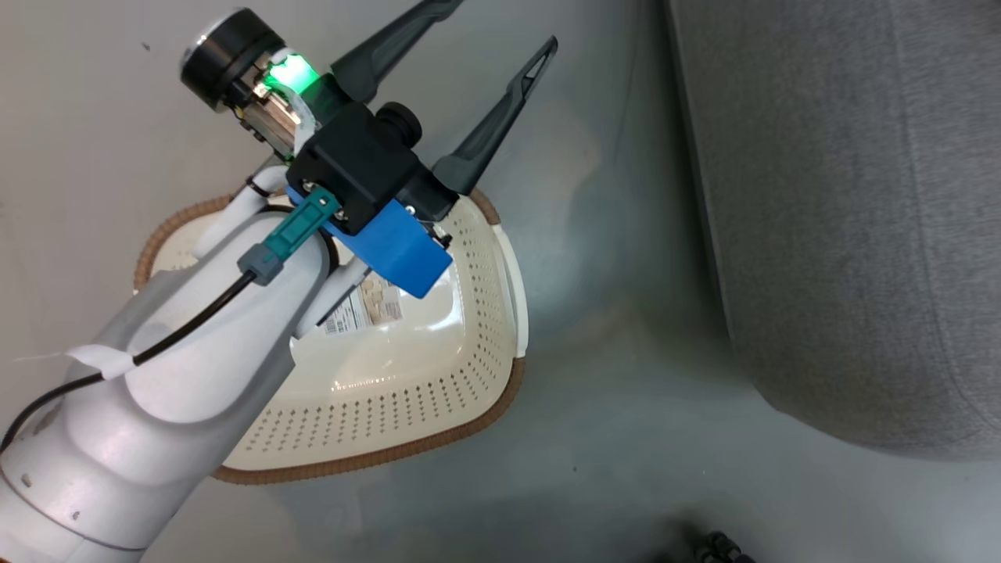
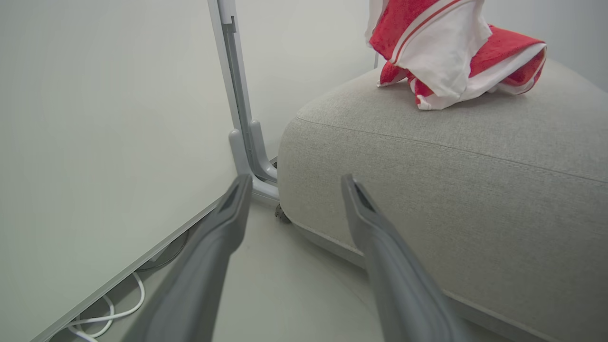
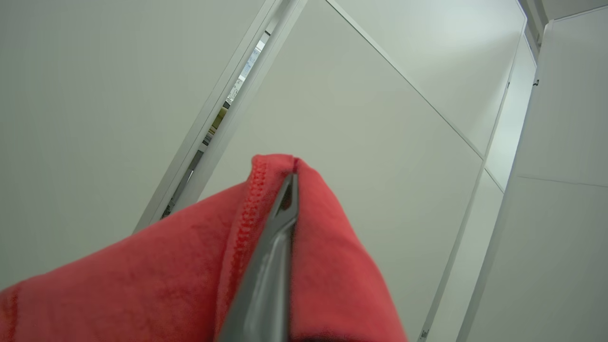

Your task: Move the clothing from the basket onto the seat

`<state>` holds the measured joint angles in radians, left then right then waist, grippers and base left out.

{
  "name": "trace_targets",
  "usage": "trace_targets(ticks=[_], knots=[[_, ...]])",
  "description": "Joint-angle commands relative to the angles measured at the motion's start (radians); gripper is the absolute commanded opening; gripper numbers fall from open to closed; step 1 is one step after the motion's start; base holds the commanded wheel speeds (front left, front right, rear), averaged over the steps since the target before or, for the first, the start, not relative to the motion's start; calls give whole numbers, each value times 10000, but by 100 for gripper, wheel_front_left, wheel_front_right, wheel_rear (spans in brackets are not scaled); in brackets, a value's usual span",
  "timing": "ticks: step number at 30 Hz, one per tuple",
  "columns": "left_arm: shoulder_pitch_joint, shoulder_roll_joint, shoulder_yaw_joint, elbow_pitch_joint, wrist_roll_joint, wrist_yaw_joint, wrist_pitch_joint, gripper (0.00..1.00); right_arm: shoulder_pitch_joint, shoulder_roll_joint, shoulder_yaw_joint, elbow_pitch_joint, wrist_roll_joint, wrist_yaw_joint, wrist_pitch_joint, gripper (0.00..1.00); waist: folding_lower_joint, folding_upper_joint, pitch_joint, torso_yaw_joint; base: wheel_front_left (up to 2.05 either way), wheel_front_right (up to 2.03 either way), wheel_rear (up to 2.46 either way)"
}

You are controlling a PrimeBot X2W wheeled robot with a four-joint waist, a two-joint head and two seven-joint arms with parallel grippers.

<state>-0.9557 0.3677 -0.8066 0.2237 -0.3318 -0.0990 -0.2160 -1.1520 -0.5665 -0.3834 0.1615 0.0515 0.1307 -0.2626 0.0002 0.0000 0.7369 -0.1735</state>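
Observation:
The cream basket (image 1: 438,391) with a brown rim stands on the floor, nothing but a paper label (image 1: 367,309) showing on its bottom. My left gripper (image 1: 500,23) hovers above its far end, open, with nothing between the fingers. In the left wrist view the left gripper (image 2: 295,179) points at the rounded corner of the grey seat (image 2: 451,190). Red and white clothing (image 2: 441,52) hangs down from above, its lower end resting on the seat top. My right gripper (image 3: 290,183) is shut on a fold of red clothing (image 3: 142,275). The seat (image 1: 844,234) lies right of the basket.
White wall panels stand behind the seat. A grey metal post (image 2: 247,142) with a foot sits in the corner by the seat. A white cable (image 2: 118,308) lies under the panel's edge. Something dark (image 1: 719,547) shows at the bottom edge on the floor.

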Motion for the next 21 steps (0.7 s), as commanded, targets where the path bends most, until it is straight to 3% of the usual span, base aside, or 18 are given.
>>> trace_targets(ticks=[1, 4, 7, 21], knots=[[-194, 104, 63, -118, 87, 7, 17, 100, -305, -420, -209, 270, 137, 2, -34, 0, -2, 0, 787, 65, 0, 0, 0], [-226, 265, 82, -301, 110, 60, 83, 100, -361, -1091, -424, 675, 152, 2, -32, 0, -2, 0, 1068, -49, 0, 0, 0], [-208, 410, 106, -418, 106, 88, 120, 100, 213, -1068, -433, 897, 150, 2, -32, 0, -2, 0, 1216, -211, 0, 0, 0], [-322, 363, -106, -588, 65, 104, 249, 100, 3473, 1858, -668, 1605, 4, 2, -34, 0, -2, 0, 1267, -121, 0, 0, 0]])
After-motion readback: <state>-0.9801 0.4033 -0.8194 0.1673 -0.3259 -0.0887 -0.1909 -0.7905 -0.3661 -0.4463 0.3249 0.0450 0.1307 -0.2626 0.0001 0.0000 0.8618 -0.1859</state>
